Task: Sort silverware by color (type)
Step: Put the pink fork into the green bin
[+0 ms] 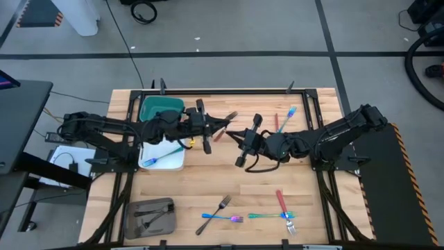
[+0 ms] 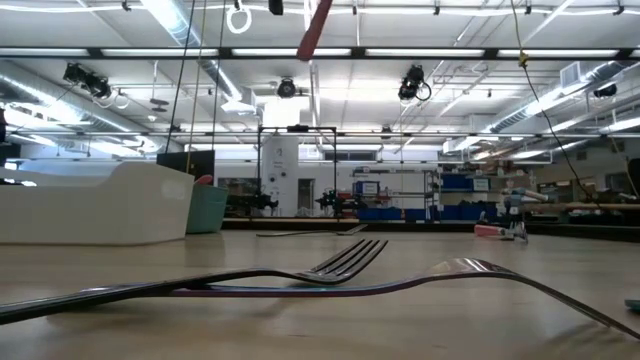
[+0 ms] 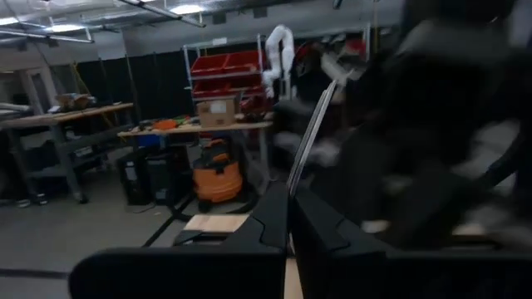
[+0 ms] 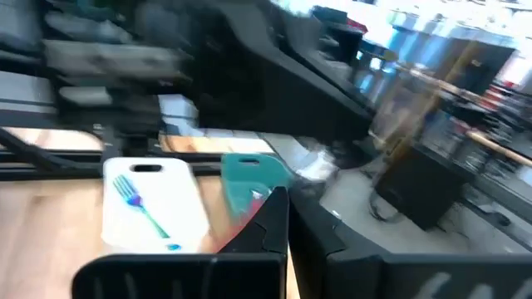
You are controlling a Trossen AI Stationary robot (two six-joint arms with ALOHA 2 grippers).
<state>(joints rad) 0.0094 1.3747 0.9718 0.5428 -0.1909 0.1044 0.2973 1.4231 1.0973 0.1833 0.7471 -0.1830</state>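
Note:
My left gripper [image 1: 212, 133] is raised over the middle of the table, shut on a red-handled fork [image 1: 225, 125] with a metal head. The fork's red handle end [image 2: 314, 28] shows at the top of the low view. My right gripper [image 1: 239, 142] hovers just to the right of it, shut and holding nothing. A blue fork [image 1: 157, 161] lies in the white tray [image 1: 173, 163]. Dark utensils [image 1: 151, 217] lie in the grey tray [image 1: 166, 205]. Several more forks lie flat on the table near its near edge, among them a dark fork [image 1: 222, 204], an iridescent one [image 1: 223, 218] and a red-handled one [image 1: 282, 203]. My left gripper pinches the red-handled fork between its two fingers [image 3: 274, 218]. The slim metal shaft [image 3: 309, 137] stands out past the fingertips. The fingers come level from the table's left. The fork is lifted clear of the table and tilted, with its red handle end [image 2: 314, 28] lowest.
A teal tray [image 1: 161, 107] sits at the far left, behind the white one. A red-handled utensil [image 1: 276, 123] and a blue one [image 1: 291, 114] lie near the far right. Bare wood lies between the trays and the near forks. The two grippers are close together.

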